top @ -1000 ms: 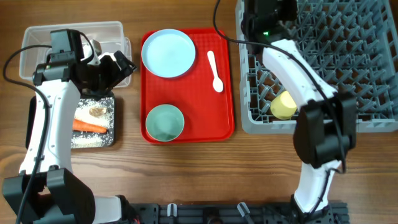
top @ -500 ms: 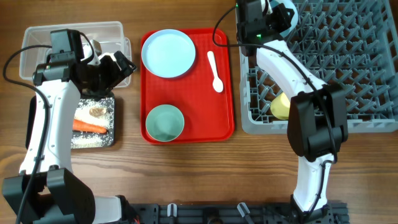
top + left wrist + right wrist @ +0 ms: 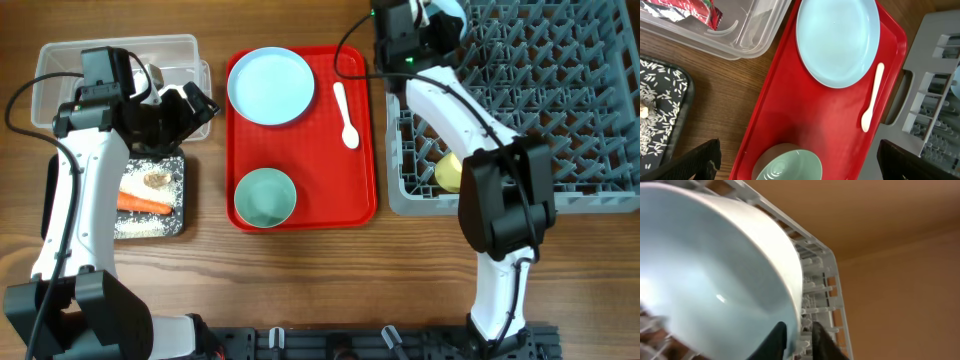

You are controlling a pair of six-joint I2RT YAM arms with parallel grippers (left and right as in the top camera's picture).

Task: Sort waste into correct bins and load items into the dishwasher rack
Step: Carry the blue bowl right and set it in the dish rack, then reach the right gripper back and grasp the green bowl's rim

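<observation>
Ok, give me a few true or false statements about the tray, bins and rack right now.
The white spoon lies on the red tray beside the plate. True.
The yellow cup sits on the red tray. False: it is in the dishwasher rack.
The carrot piece lies in the black tray. True.
The right pincer is empty. False: it is just opening around a pale blue bowl's rim, letting it go.
The clear tub is empty. False: a red-and-white wrapper lies inside.
</observation>
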